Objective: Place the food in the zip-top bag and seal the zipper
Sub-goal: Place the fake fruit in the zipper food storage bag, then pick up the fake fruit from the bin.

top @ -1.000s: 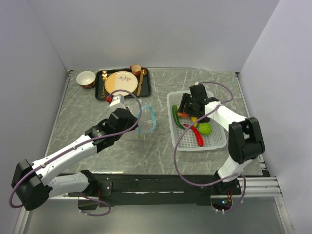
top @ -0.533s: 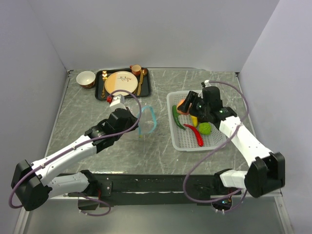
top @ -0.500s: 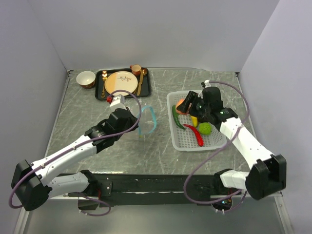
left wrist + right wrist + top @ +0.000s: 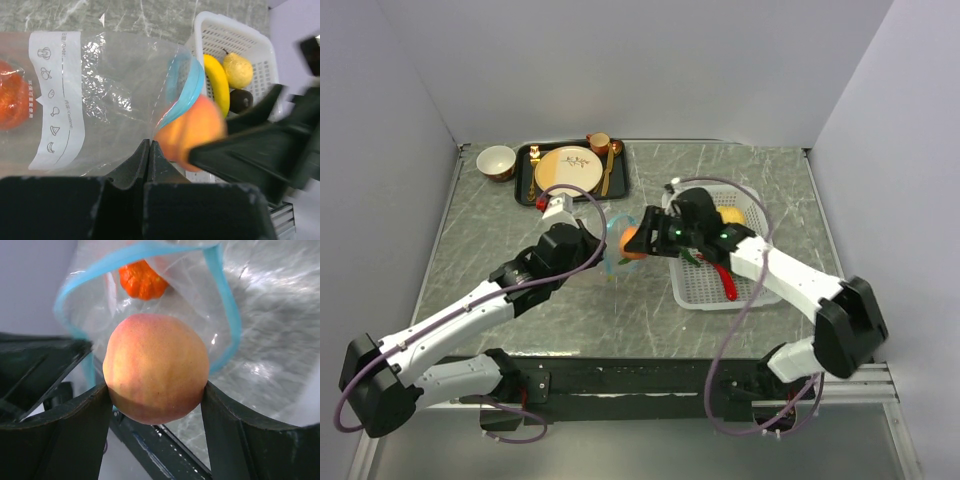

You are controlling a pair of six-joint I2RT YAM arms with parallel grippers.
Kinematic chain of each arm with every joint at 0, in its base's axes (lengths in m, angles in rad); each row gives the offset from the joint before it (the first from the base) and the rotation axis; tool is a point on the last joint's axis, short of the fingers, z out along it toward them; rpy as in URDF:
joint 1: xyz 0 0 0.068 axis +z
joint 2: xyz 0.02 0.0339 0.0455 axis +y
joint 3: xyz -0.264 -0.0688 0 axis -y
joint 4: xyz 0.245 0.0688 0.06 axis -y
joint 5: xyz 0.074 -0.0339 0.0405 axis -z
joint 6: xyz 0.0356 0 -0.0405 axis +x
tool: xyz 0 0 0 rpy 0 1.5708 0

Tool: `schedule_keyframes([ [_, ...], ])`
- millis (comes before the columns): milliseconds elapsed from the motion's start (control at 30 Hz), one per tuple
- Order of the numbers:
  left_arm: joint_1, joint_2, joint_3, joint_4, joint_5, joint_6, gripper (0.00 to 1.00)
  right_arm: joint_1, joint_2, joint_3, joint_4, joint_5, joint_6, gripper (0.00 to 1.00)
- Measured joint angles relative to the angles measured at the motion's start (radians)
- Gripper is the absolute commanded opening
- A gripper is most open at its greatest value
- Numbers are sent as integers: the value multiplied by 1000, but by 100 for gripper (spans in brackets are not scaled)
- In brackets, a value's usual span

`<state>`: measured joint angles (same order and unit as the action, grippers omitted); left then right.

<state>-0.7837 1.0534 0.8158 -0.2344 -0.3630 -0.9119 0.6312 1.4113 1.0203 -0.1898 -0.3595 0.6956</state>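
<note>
Partly done: one ridged orange tomato [image 4: 142, 280] sat bagged; left end effector [image 4: 150, 150] pinched the clear plastic bag [image 4: 100, 95], right end effector [image 4: 155, 395] clasped a round peach-orange fruit [image 4: 156, 367]; sealing was left.

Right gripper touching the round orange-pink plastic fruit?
Touching. Right wrist view: both dark fingers press the sides of the round orange-pink plastic fruit, no gap.

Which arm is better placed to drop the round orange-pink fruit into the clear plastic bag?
Right: the right gripper holds the fruit at the bag's mouth; the left gripper pinches the bag.
</note>
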Motion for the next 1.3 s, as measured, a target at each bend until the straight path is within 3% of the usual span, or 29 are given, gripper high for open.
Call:
schedule_keyframes([
  [100,1,-27,-25,22,3,0,1,32,125,82,4,-18,3,47],
  [133,1,-33,-29,24,3,0,1,42,163,115,6,-21,2,68],
  [200,1,-37,-31,28,3,0,2,59,217,170,8,-29,-3,86],
  [300,2,-42,-31,27,-2,0,2,73,242,208,-6,-14,-26,98],
  [567,4,-69,-35,28,-7,0,2,25,113,156,-63,85,-56,100],
  [767,4,-69,-39,27,-8,0,2,-151,-110,74,-152,246,-58,100],
  [900,4,-69,-44,27,-8,0,1,-264,-160,66,-250,397,-57,100],
  [1167,4,-68,-47,27,-7,-2,1,-267,-172,-47,-359,532,-64,100],
  [1300,6,-47,-46,23,-9,13,1,-277,-294,-166,-330,588,-63,100],
])
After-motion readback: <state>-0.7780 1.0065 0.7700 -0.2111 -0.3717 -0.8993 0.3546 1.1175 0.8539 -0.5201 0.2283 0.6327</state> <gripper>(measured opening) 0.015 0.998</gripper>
